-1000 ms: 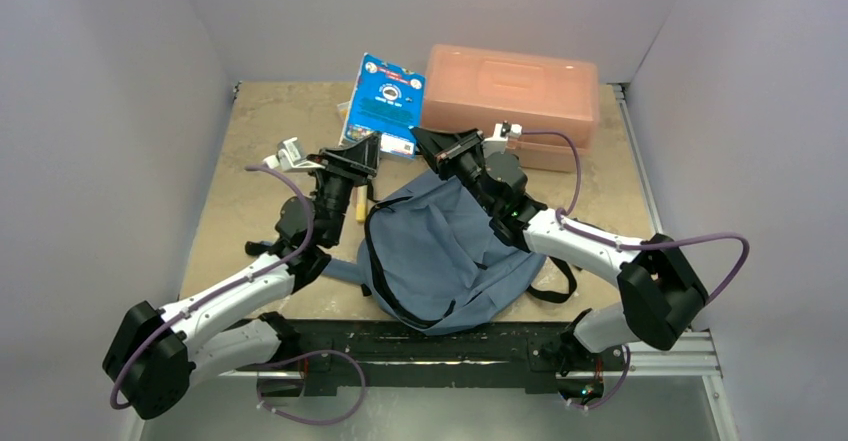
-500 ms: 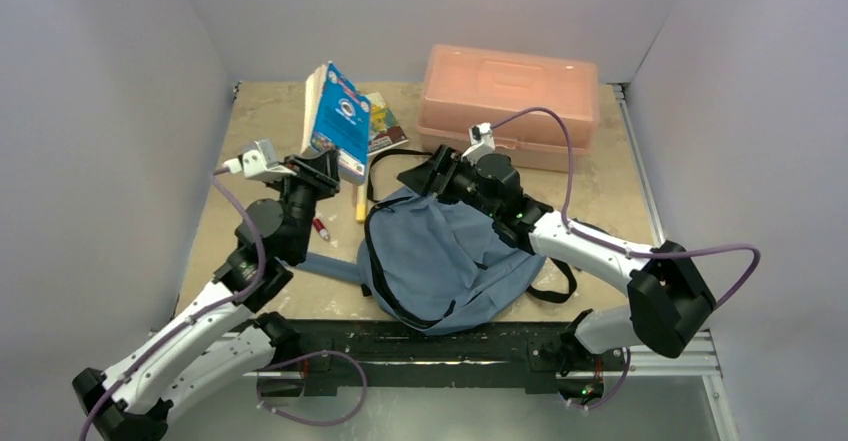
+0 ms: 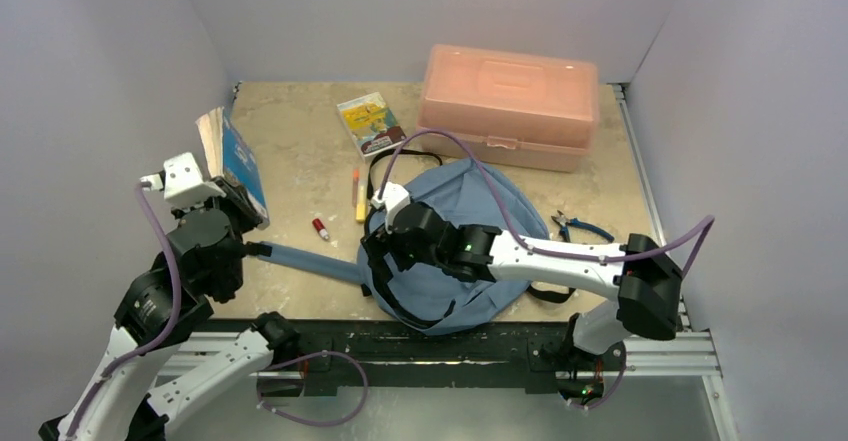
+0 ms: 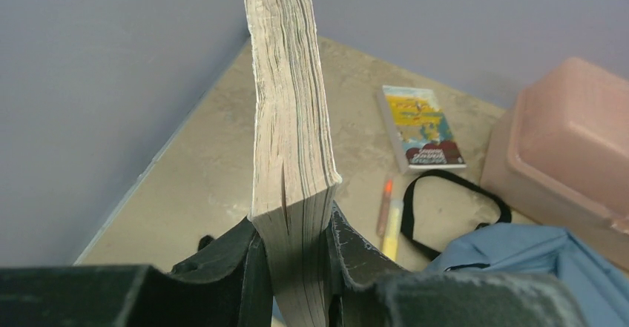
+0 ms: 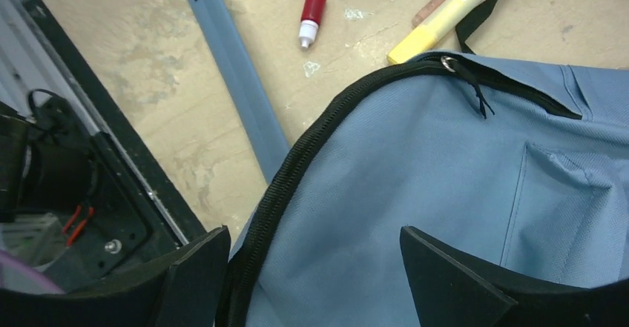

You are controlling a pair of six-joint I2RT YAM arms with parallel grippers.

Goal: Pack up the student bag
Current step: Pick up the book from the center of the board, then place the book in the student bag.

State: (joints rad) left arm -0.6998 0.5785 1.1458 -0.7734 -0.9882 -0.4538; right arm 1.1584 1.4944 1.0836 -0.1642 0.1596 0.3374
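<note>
book [image 4: 285, 104] clamped upright in my left gripper [image 4: 295, 227] is held off to the side, while my right gripper [image 5: 311, 268] hangs spread over the backpack [image 3: 470, 196] lying centre, probably to open its zipper [image 5: 297, 164].

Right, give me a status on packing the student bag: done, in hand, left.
Done: nothing visibly packed; the student bag lies flat. In hand: the left gripper clamps a thick book upright at the left; the right gripper hovers open over the bag's zipper. Left: that book, plus the small yellow book, highlighter, orange pen, red-capped bottle and pliers, all outside the bag.
</note>
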